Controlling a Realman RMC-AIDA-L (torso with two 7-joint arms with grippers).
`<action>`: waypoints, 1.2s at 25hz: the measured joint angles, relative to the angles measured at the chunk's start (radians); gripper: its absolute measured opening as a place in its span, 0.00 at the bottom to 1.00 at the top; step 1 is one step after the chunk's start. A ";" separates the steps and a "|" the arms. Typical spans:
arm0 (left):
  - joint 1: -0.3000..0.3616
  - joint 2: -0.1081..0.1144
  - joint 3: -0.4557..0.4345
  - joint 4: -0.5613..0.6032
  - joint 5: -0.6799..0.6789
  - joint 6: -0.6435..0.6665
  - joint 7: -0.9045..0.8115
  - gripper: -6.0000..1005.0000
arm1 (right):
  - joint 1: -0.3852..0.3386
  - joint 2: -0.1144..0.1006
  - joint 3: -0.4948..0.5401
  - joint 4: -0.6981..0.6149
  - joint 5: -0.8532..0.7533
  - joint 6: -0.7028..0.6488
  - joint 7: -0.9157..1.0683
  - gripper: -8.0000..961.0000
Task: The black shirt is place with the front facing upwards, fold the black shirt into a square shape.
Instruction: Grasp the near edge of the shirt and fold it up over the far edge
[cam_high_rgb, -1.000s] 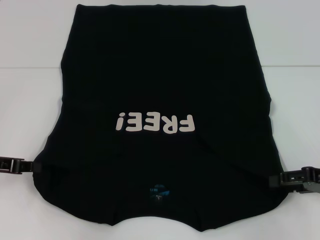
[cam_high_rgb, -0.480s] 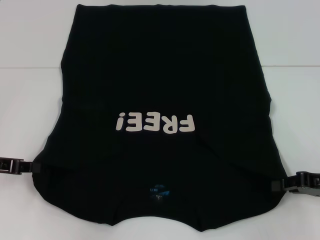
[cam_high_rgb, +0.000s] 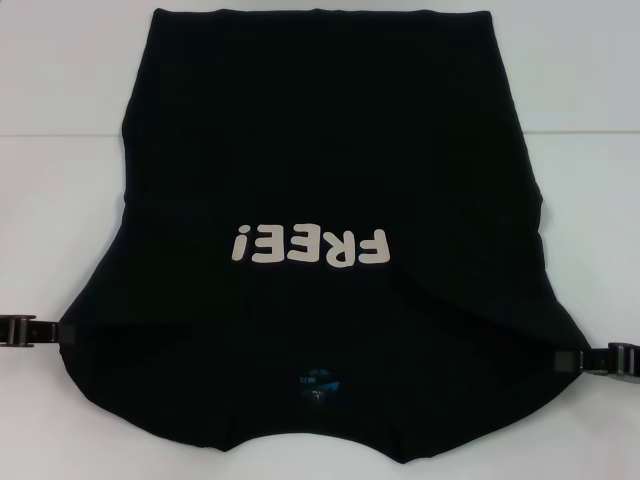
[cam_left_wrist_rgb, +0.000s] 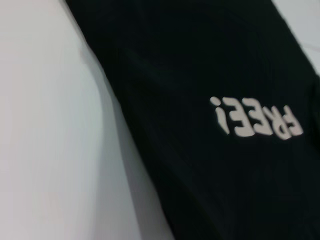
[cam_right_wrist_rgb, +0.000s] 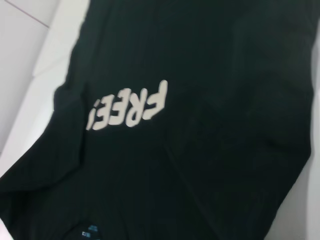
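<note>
Black shirt (cam_high_rgb: 320, 180) flat on white tabletop (cam_high_rgb: 60, 200); left end effector (cam_high_rgb: 62, 331) and right end effector (cam_high_rgb: 572, 361) at its edges, finger state unclear

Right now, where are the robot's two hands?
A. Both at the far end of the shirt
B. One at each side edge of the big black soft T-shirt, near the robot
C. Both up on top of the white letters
B: in the head view the left hand sits at one side edge of the big black soft T-shirt and the right hand at the other.
</note>
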 joint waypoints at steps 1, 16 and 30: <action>0.006 0.001 -0.024 0.000 0.000 0.019 0.005 0.06 | -0.008 0.002 0.020 0.000 0.001 -0.011 -0.026 0.05; 0.166 0.001 -0.168 -0.009 -0.057 0.261 0.114 0.07 | -0.172 0.000 0.222 0.002 -0.001 -0.278 -0.388 0.06; 0.247 -0.003 -0.209 -0.051 -0.064 0.343 0.173 0.08 | -0.264 0.001 0.314 0.013 0.001 -0.389 -0.541 0.07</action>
